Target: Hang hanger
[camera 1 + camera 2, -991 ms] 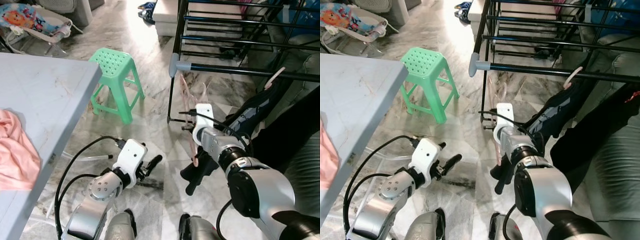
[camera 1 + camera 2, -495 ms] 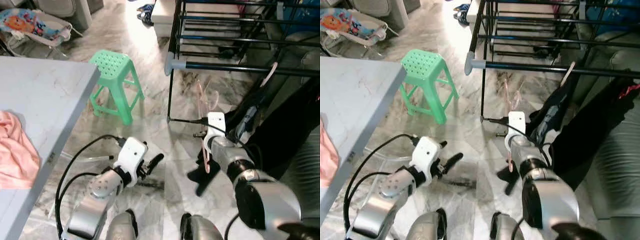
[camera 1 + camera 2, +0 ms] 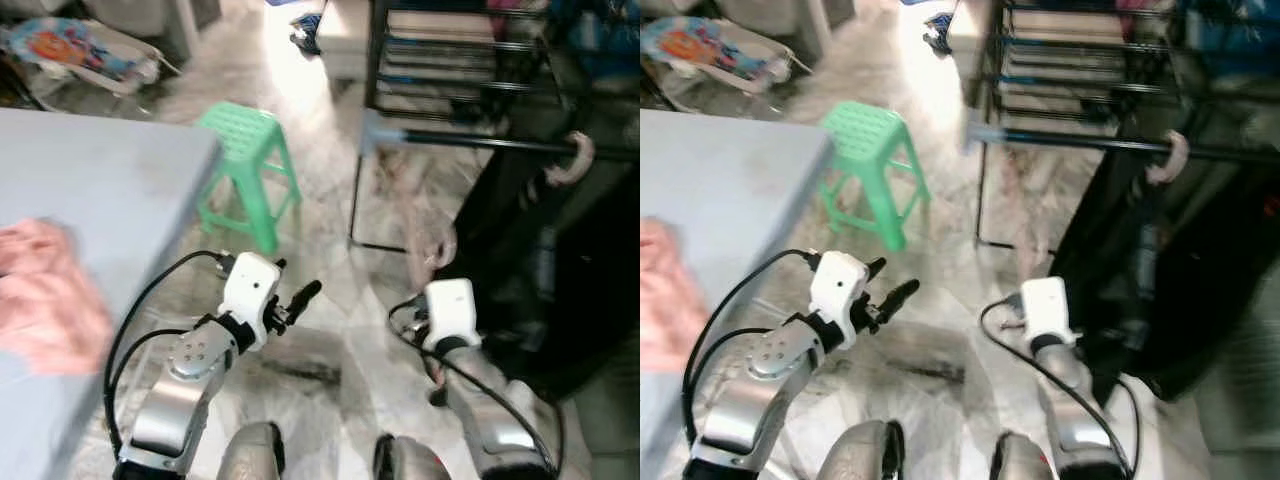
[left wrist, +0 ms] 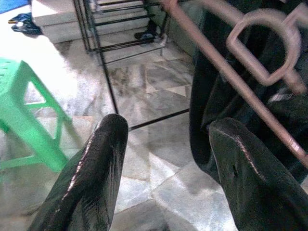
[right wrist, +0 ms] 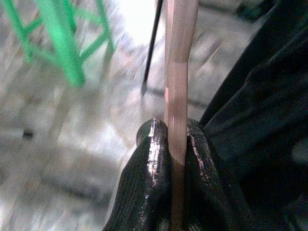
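A pale pink hanger [image 5: 177, 72] is clamped between the two black fingers of my right gripper [image 5: 175, 144], which is shut on its thin bar. In the blurred head views the hanger [image 3: 430, 240] rises above my right wrist [image 3: 450, 312], below the black clothes rack's front rail [image 3: 470, 142]. A second pink hanger's hook [image 3: 570, 160] sits on that rail with dark clothes under it. My left gripper [image 4: 166, 144] is open and holds nothing, low over the marble floor [image 3: 300, 360]; the pink hanger [image 4: 250, 53] crosses its view.
A green plastic stool [image 3: 245, 150] stands on the floor left of the rack. A grey table [image 3: 110, 190] with a pink cloth [image 3: 45, 300] is on my left. Dark garments [image 3: 560, 290] hang close on my right. A baby bouncer [image 3: 80, 50] lies far left.
The whole picture has swung and blurred, so the camera moved. My right arm has shifted right, closer to the dark garments, still gripping the hanger. The left arm has shifted a little too.
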{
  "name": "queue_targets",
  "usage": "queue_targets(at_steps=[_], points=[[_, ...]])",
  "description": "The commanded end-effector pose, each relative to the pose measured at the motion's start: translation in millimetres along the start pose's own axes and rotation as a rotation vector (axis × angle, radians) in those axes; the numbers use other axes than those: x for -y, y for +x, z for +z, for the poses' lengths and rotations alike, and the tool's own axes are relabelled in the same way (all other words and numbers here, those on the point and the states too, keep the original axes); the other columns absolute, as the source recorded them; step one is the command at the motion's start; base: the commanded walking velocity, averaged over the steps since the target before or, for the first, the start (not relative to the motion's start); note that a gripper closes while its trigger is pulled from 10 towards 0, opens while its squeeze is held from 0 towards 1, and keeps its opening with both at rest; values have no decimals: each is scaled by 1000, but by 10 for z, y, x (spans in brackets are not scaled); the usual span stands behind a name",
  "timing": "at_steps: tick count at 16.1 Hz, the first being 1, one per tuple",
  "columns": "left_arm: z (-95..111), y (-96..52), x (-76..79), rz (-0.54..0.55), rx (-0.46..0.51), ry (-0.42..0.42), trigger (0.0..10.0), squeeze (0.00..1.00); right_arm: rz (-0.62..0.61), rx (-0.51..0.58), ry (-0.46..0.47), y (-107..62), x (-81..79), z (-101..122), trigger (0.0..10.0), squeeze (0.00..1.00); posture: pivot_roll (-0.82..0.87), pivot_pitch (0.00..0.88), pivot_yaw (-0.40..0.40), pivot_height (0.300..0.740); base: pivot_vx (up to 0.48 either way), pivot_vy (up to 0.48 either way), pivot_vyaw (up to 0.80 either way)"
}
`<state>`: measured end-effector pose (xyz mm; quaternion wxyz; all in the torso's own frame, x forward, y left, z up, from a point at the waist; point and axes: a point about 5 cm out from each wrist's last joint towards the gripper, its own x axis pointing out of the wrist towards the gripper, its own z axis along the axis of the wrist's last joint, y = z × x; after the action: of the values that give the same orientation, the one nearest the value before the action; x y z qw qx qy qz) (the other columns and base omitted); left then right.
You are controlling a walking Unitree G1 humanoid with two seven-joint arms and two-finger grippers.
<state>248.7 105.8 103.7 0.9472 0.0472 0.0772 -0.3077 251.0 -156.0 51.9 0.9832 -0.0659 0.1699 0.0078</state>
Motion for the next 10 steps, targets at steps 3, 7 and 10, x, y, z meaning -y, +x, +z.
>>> queue_targets(at_steps=[3,7,10], points=[[38,90,54,-26,43,0,10000,0,-53,5,39,-90,31,91,10000,0,7,63,26,740,415,106,-438],[53,157,125,-51,70,6,10000,0,-83,35,43,-131,51,149,10000,0,5,40,18,740,466,0,-167],[60,174,131,-44,83,-16,10000,0,-75,23,49,-107,53,142,10000,0,7,33,19,740,115,0,0]])
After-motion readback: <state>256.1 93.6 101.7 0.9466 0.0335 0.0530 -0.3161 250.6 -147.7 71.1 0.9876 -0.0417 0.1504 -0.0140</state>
